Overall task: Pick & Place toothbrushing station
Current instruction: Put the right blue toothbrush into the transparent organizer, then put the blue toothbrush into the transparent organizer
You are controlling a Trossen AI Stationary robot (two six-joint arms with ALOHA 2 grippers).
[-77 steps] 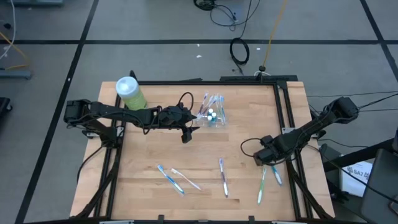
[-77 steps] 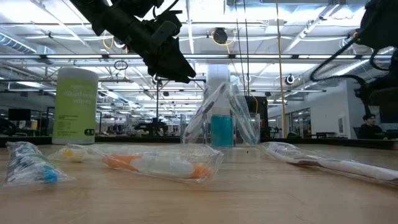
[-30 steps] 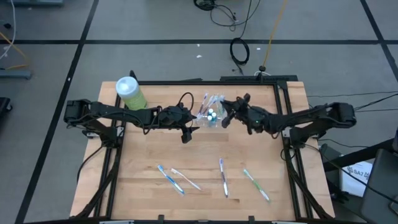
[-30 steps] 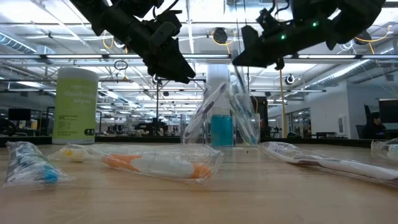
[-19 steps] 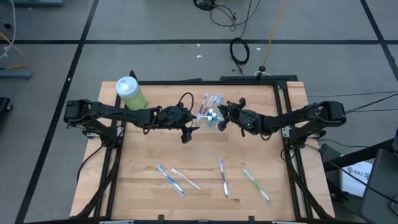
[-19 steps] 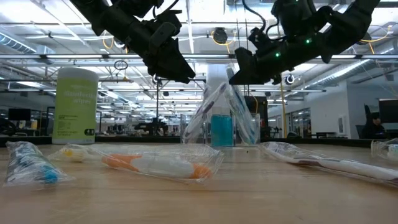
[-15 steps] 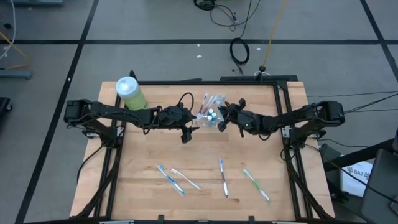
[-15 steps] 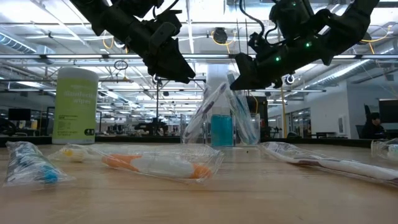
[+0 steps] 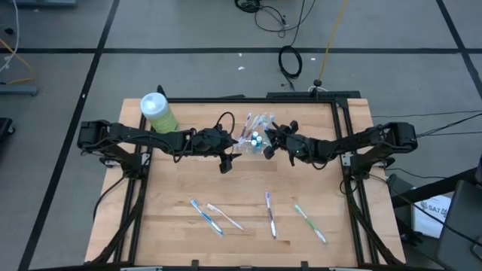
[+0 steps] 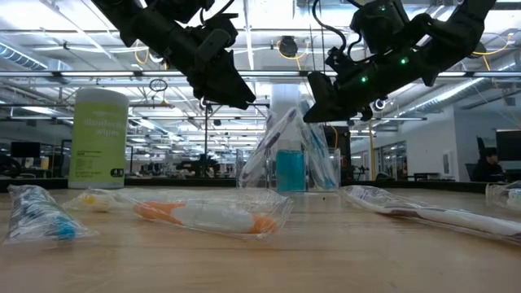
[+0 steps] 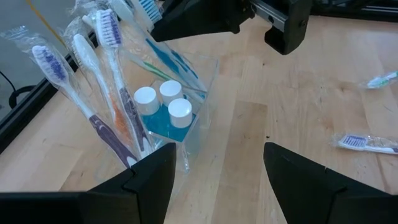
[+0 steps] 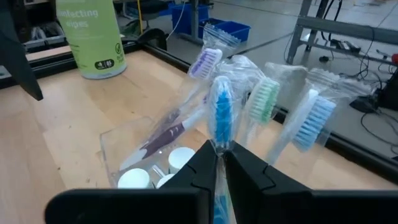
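Clear plastic cup (image 11: 186, 127), wooden table (image 9: 248, 192).

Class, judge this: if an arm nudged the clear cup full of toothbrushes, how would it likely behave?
The cup looks thin and light, so it would probably slide easily on the wooden table. The toothbrushes lean far above its rim, so it may tip.

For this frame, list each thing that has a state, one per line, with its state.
Clear cup: upright, holding wrapped brushes and three white-capped tubes.
Blue toothbrush: wrapped, head up, pinched over the cup.
Right pincer: shut on the blue toothbrush.
Left pincer: open, empty, beside the cup.
Green bottle: upright, capped.
Loose toothbrushes: lying flat on the table, wrapped.
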